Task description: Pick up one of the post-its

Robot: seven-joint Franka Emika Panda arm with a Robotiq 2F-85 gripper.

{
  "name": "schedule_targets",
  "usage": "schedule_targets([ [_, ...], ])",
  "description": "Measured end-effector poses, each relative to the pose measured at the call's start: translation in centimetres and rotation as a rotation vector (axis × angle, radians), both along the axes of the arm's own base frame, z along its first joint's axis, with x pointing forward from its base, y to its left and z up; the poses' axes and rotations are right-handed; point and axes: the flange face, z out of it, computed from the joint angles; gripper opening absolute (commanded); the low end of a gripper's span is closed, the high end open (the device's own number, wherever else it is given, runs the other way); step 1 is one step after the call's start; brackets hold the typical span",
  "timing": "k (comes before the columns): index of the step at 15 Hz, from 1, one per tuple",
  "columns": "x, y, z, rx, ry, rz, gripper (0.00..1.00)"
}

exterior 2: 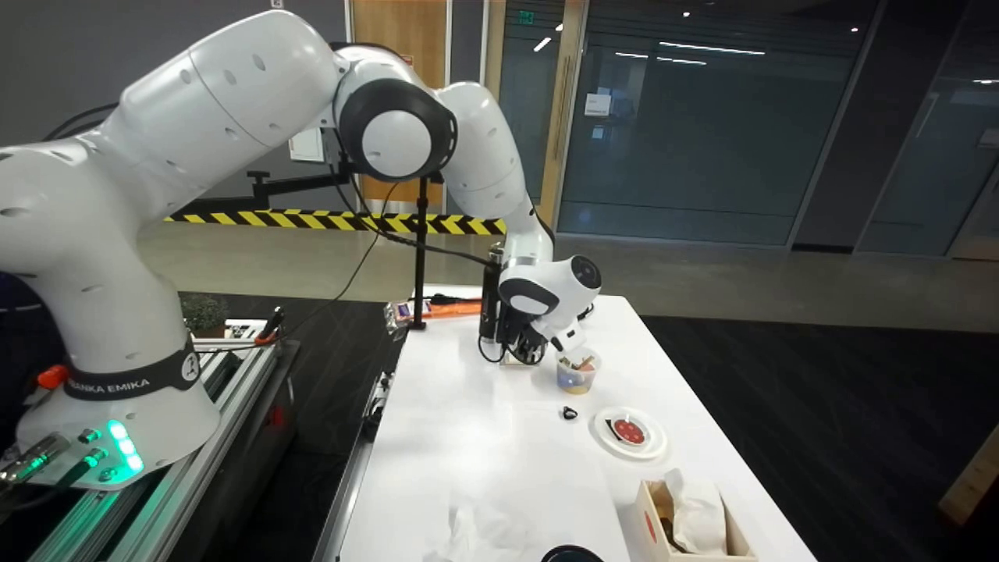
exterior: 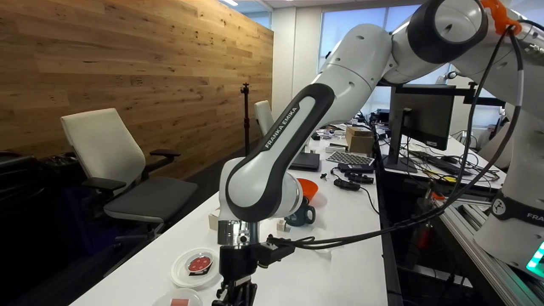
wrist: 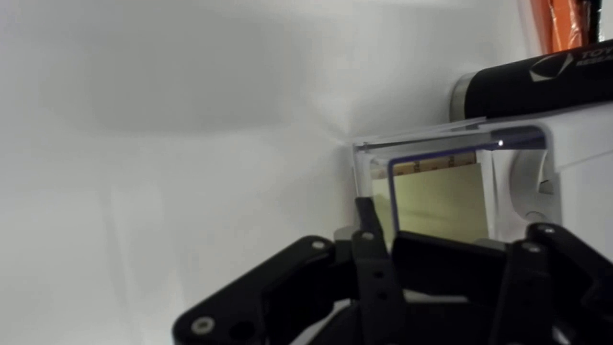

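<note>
In the wrist view a pale yellow post-it (wrist: 440,201) shows inside a clear holder with a purple edge (wrist: 390,187), a printed strip running along its top. My gripper (wrist: 390,237) is right against this holder and its jaws have come together. One dark finger (wrist: 366,213) lies at the holder's near wall, and the other slants in from the right across the lower part of the yellow sheet. The purple edge runs down between them; whether anything is pinched there cannot be made out. In an exterior view the gripper (exterior: 235,295) points down, its tips cut off.
A black tumbler (exterior 2: 490,308) stands close beside the gripper. A clear tub (exterior 2: 576,382), a plate with a red disc (exterior 2: 658,437) and a wooden box (exterior 2: 652,515) are also on the table. An orange bowl (exterior: 308,187) and a dark jug (exterior: 299,217) stand farther along.
</note>
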Motion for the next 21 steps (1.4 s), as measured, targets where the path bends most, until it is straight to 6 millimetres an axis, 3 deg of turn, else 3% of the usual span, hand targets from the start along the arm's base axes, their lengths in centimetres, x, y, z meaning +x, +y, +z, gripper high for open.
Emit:
schedule_targets([
  [8, 0.8, -1.0, -2.0, 0.011, 0.058, -0.067, 0.0],
  [15, 0.5, -2.1, -6.4, 0.045, 0.178, -0.131, 0.0],
  [19, 0.6, -2.6, -7.8, 0.05, 0.204, -0.161, 0.0],
  [20, 0.6, -2.6, -7.9, 0.051, 0.208, -0.165, 0.25],
  [21, 0.6, -2.7, -8.0, 0.051, 0.212, -0.171, 0.28],
])
